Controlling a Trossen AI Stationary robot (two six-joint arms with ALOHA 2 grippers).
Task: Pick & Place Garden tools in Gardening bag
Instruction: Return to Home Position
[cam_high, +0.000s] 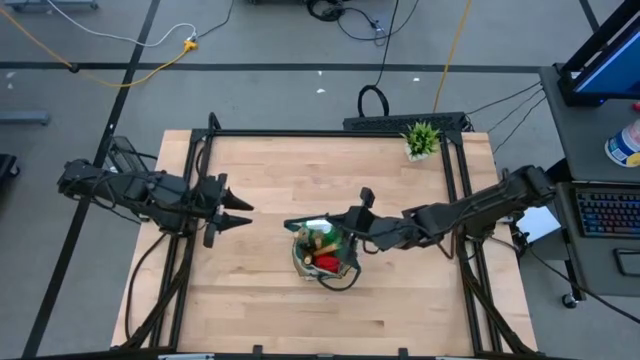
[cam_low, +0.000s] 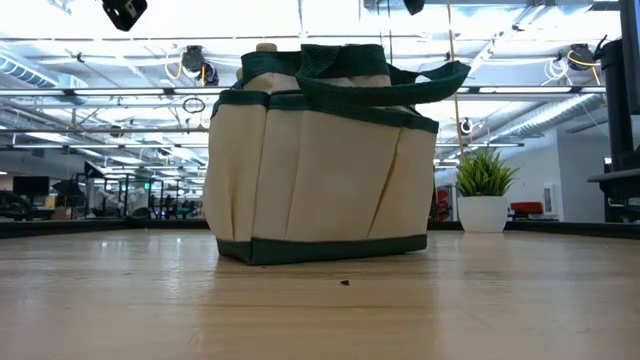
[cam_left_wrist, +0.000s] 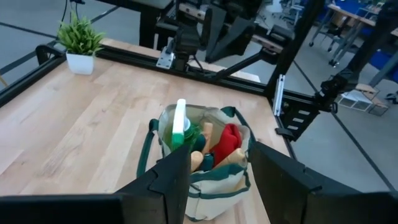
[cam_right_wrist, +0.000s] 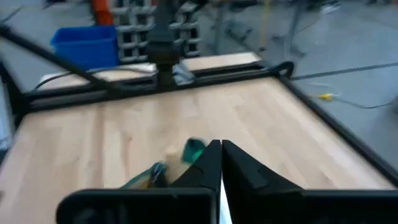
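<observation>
The right end effector (cam_right_wrist: 221, 155) hangs over the middle of the counter (cam_high: 300, 170) with its two fingers pressed together and nothing between them. The gardening bag (cam_low: 320, 170) sits just under and slightly ahead of its tips, so only scraps of the green trim show past them in its own wrist view. This is the relation the retreat depends on. The bag lies down and forward of the right end effector, towards the left arm's side. The way home therefore looks to be up and back along the right arm's own line, away from the bag rather than across it. The bag stands upright near the counter's middle. A green-white item (cam_left_wrist: 180, 124), wooden handles (cam_left_wrist: 208, 134) and a red glove (cam_left_wrist: 229, 140) stick up out of its mouth, their long axes roughly vertical, and the loop handles rise above the rim. A sideways sweep at this height could, I judge, catch a loop or a handle and tip the bag. The left end effector (cam_high: 243, 213) waits well apart at the left side of the counter. Its fingers are partly open and empty, and they point at the bag. The right arm is much the nearer of the two. The potted plant (cam_high: 421, 138) stands at the far right corner, clear of that path.
</observation>
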